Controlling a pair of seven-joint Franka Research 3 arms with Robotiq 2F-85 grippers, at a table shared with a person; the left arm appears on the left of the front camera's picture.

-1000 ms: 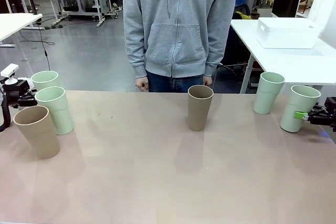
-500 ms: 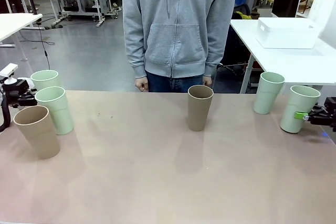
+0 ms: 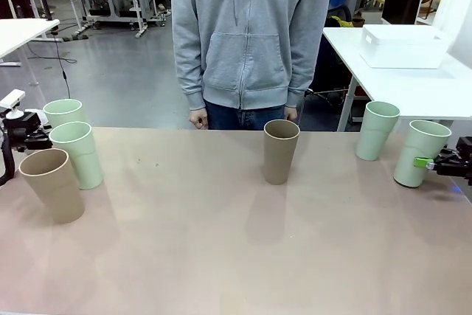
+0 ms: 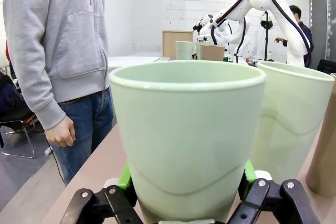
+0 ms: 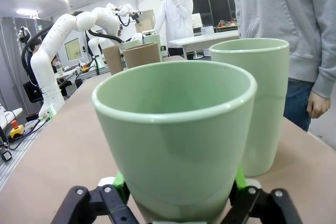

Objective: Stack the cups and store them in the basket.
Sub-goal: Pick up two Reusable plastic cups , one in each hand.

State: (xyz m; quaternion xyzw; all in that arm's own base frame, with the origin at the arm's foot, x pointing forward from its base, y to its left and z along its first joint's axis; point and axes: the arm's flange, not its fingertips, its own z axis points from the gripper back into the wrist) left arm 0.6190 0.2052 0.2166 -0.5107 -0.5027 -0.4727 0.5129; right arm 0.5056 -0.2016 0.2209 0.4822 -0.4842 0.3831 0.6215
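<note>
6 cups [image 3: 281, 151] stand on the desk [image 3: 221, 248]; the basket [image 3: 404, 48] sits apart on a white desk [image 3: 442, 88]. The left gripper [image 4: 186, 182] jaws clamp the left mint cup [image 4: 186, 129] low, the right gripper [image 5: 176, 187] jaws the right mint cup [image 5: 176, 140]. They look light, stiff, slick.

The front camera looks from the table's [image 3: 221, 256] 6 o'clock edge toward the person [image 3: 251, 35] at 12. The left wrist camera sits low, hard behind the far-left cup [image 4: 186, 135], facing 3 o'clock; the right one, behind the far-right cup [image 5: 176, 145], faces 9. All three share the person and the middle cup [image 3: 281, 151].
</note>
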